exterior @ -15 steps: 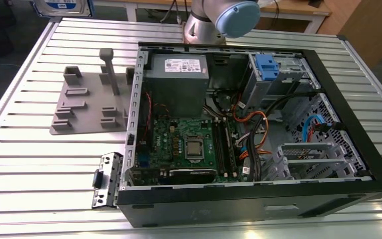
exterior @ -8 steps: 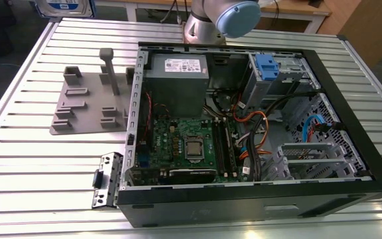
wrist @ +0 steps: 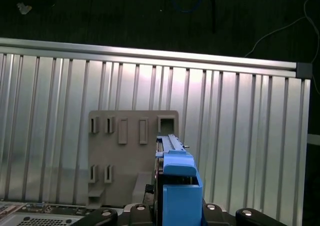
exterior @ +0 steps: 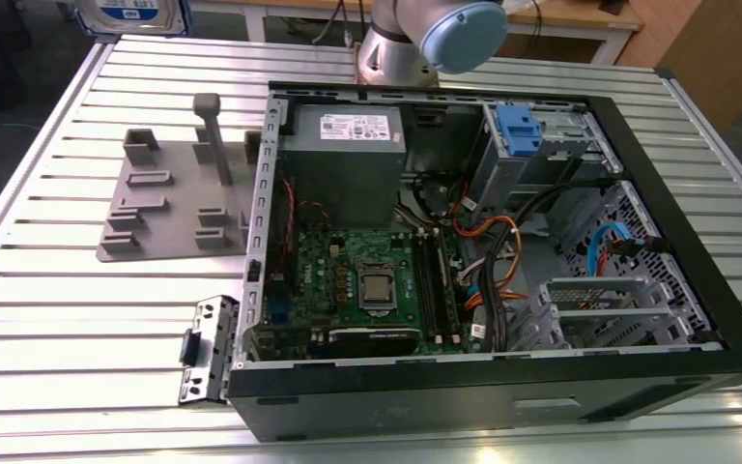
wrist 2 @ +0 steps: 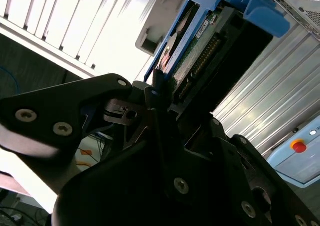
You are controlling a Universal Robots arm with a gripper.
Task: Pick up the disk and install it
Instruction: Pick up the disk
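Disk (wrist 2: 200, 46): silver drive in a blue carrier, clamped between the fingers of the gripper (wrist 2: 172, 99) in both wrist views. It is held over the ribbed table (exterior: 74, 329) near the grey slotted holder (wrist: 125, 151). In the exterior view it is seen at the upper left edge (exterior: 139, 14), well apart from the open computer case (exterior: 680, 280).

One disk (wrist 2: 200, 56), one open computer case (exterior: 474, 398), one grey fixture plate (exterior: 152, 242) and one ribbed table (exterior: 62, 329).
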